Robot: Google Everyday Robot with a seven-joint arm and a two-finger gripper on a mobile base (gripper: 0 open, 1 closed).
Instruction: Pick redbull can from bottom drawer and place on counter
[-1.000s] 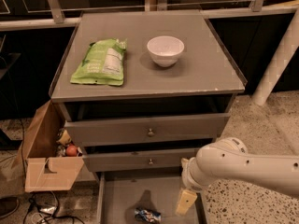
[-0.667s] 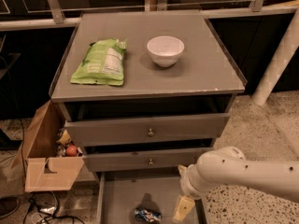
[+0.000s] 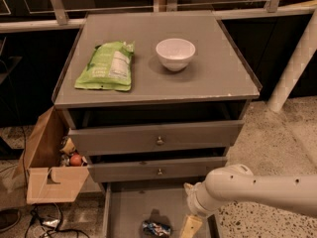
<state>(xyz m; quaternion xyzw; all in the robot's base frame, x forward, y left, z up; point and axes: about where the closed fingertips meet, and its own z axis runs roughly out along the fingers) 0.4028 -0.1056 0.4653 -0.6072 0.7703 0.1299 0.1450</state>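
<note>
arm [image 3: 257,187]: white, reaches in from right | claw [image 3: 190,227]: points down, low centre-right

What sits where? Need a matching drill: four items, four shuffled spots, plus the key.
Items
1. redbull can
2. white bowl
3. green snack bag
4. pincer

Spots
A. on the counter, left part in the camera view
B. on the floor of the open bottom drawer
C. on the counter, right of the bag
D. low at the drawer's right side, beside the can

Pairs: 1-B, 2-C, 3-A, 4-D
</note>
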